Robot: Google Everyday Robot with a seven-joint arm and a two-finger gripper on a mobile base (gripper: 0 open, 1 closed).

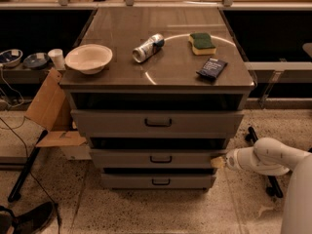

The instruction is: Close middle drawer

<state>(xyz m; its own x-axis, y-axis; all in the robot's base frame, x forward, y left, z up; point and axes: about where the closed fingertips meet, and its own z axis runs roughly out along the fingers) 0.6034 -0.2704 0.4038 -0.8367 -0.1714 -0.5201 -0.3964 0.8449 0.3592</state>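
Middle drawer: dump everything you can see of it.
The middle drawer shows a low, flat grey front panel, metal by its look, with one small dark bar handle at centre. It sits level between the taller top drawer and the smaller bottom drawer, seemingly pulled out a little, with a dark gap above it. The gripper is at its right end; actual contact is unclear.

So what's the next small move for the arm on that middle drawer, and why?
Probably push inward: the gripper sits at the right end of the front of the middle drawer, which stands out past the bottom drawer.
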